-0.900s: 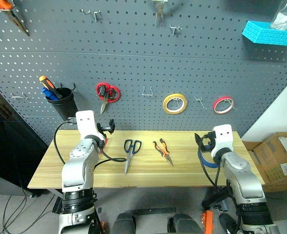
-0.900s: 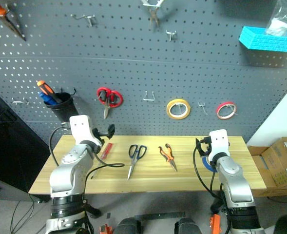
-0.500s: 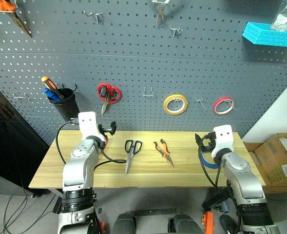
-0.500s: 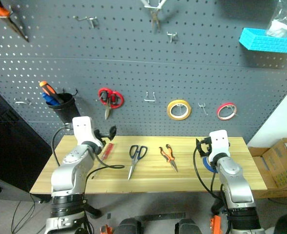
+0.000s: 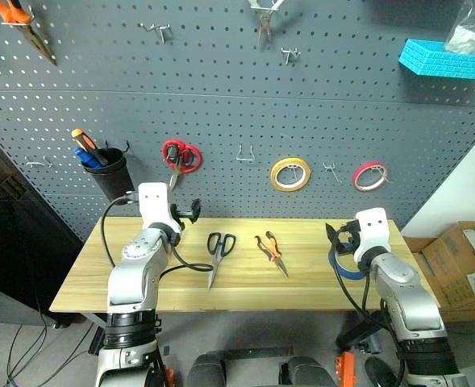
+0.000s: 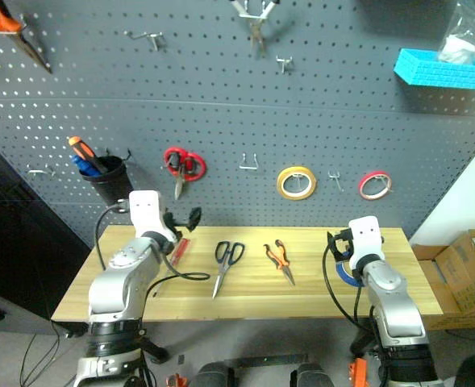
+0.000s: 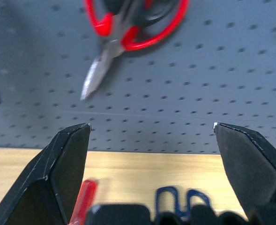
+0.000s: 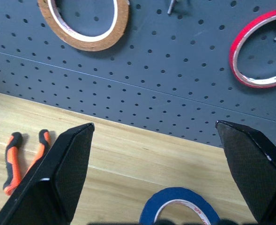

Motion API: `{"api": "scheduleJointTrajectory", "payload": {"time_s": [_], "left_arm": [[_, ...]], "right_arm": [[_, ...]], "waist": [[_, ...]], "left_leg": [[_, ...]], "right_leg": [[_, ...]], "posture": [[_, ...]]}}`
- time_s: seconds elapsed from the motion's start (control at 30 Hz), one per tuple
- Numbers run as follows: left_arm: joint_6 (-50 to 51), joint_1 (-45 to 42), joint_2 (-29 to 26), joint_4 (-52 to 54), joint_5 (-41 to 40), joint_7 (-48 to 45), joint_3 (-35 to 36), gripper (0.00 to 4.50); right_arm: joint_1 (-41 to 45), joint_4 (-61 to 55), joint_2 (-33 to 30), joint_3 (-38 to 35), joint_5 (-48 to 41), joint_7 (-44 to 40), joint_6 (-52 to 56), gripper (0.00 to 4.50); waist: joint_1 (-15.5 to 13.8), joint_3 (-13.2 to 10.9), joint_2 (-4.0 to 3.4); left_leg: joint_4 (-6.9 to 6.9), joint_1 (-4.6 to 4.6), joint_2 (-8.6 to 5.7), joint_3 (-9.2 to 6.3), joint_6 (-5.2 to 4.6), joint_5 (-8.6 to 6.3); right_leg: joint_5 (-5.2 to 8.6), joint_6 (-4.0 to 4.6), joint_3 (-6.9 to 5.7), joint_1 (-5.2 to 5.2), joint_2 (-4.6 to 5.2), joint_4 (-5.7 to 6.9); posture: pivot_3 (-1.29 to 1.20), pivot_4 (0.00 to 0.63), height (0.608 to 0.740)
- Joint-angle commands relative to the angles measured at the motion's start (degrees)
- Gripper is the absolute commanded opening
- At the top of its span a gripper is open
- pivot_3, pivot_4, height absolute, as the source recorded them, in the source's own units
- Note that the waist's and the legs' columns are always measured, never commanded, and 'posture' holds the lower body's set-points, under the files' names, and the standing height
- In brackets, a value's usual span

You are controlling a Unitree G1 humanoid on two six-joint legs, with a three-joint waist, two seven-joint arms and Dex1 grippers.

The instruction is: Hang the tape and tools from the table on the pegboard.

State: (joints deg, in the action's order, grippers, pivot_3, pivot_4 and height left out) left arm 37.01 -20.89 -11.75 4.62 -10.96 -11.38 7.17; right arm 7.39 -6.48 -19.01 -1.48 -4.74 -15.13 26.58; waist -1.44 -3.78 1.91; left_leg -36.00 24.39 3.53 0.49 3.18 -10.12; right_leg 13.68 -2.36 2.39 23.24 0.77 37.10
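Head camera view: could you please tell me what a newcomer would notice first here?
Probably the big dark pegboard, with red scissors, a yellow tape roll and a pink tape roll hanging in a row. Below it, on the wooden table, blue scissors and orange pliers lie side by side at the middle. The blue tape lies near the right gripper, whose fingers are open.

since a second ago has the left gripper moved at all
Yes. The left gripper has edged toward the robot's right, closing on the dark-blue-handled scissors lying on the table. The scissors themselves lie where they were.
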Motion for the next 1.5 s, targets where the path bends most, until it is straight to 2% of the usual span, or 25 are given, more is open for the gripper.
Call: {"api": "scheduleJointTrajectory", "payload": {"time_s": [0.03, 0.17, 0.23, 0.37, 0.57, 0.8, 1.2, 1.47, 1.5], "left_arm": [[0.7, -7.0, 2.1, -2.4, -4.0, -9.6, -7.2, 4.49], [4.1, -10.9, 6.0, -5.5, -8.0, -17.1, -12.7, 4.49], [5.8, -11.8, 7.7, -7.0, -9.3, -19.4, -14.6, 4.49], [4.4, -11.5, 9.8, -12.2, -7.3, -20.7, -18.7, 4.49], [3.3, -10.0, 11.1, -16.6, -6.0, -21.2, -21.4, 4.49], [1.0, -9.1, 13.0, -21.2, -4.1, -20.9, -22.5, 4.49], [2.3, -7.3, 13.7, -18.9, -3.4, -20.2, -23.0, 4.49], [2.5, -7.8, 14.3, -19.5, -3.4, -20.6, -23.0, 4.49], [2.3, -8.0, 14.4, -19.9, -3.4, -20.6, -23.0, 4.50]], "right_arm": [[2.9, 2.9, -3.8, 3.0, -0.4, -7.3, 1.6, 4.50], [6.7, 10.4, -7.6, 4.0, -0.3, -13.3, 0.9, 4.50], [8.9, 14.2, -9.1, 4.2, -0.2, -15.5, 0.3, 4.50], [13.7, 23.7, -10.7, 4.4, 0.8, -18.0, -3.7, 4.50], [19.1, 34.8, -10.8, 4.2, 0.9, -20.7, -6.4, 4.50], [22.6, 43.9, -8.5, 6.4, 1.8, -25.3, -6.1, 4.50], [27.3, 58.9, -7.0, 5.8, 4.0, -22.6, -9.6, 4.50], [29.7, 62.4, -5.7, 2.5, 1.6, -21.7, -6.6, 4.50], [29.7, 62.3, -5.6, 2.3, 1.6, -21.8, -6.4, 4.32]], "waist": [[-0.1, 0.0, -0.05], [0.2, -0.3, -0.18], [0.4, -0.8, -0.51], [1.7, -1.9, -0.71], [2.1, -3.6, -0.95], [2.0, -4.9, -0.90], [1.8, -6.0, -0.91], [1.9, -7.0, -0.90], [2.0, -7.0, -0.91]], "left_leg": [[-0.01, 0.00, -0.05, -0.01, -0.02, 0.02], [-0.04, 0.00, -0.09, 0.04, -0.11, 0.05], [-0.04, -0.01, -0.09, 0.07, -0.13, 0.04], [0.03, -0.05, 0.00, -0.09, -0.23, 0.01], [0.06, -0.12, 0.09, -0.26, -0.26, 0.00], [0.03, -0.08, 0.07, -0.23, -0.26, 0.00], [0.05, -0.01, 0.07, -0.25, -0.26, 0.00], [0.06, 0.01, 0.07, -0.24, -0.25, 0.00], [0.08, 0.02, 0.07, -0.24, -0.26, 0.00]], "right_leg": [[0.00, 0.00, 0.02, -0.03, 0.00, -0.02], [0.01, 0.00, 0.18, -0.07, 0.00, -0.07], [0.01, 0.00, 0.22, -0.05, -0.01, -0.07], [0.06, 0.08, 0.29, -0.01, -0.25, 0.00], [0.10, 0.14, 0.30, -0.01, -0.44, 0.14], [0.08, 0.10, 0.32, -0.01, -0.41, 0.11], [0.08, 0.10, 0.29, 0.03, -0.39, 0.07], [0.07, 0.08, 0.30, 0.05, -0.39, 0.04], [0.06, 0.04, 0.30, 0.05, -0.39, 0.03]], "posture": [[0.11, 0.058, 0.740], [0.09, 0.097, 0.740], [0.09, 0.108, 0.740], [0.06, 0.135, 0.740], [0.05, 0.161, 0.740], [0.06, 0.182, 0.740], [0.07, 0.205, 0.740], [0.05, 0.214, 0.740], [0.05, 0.213, 0.740]]}}
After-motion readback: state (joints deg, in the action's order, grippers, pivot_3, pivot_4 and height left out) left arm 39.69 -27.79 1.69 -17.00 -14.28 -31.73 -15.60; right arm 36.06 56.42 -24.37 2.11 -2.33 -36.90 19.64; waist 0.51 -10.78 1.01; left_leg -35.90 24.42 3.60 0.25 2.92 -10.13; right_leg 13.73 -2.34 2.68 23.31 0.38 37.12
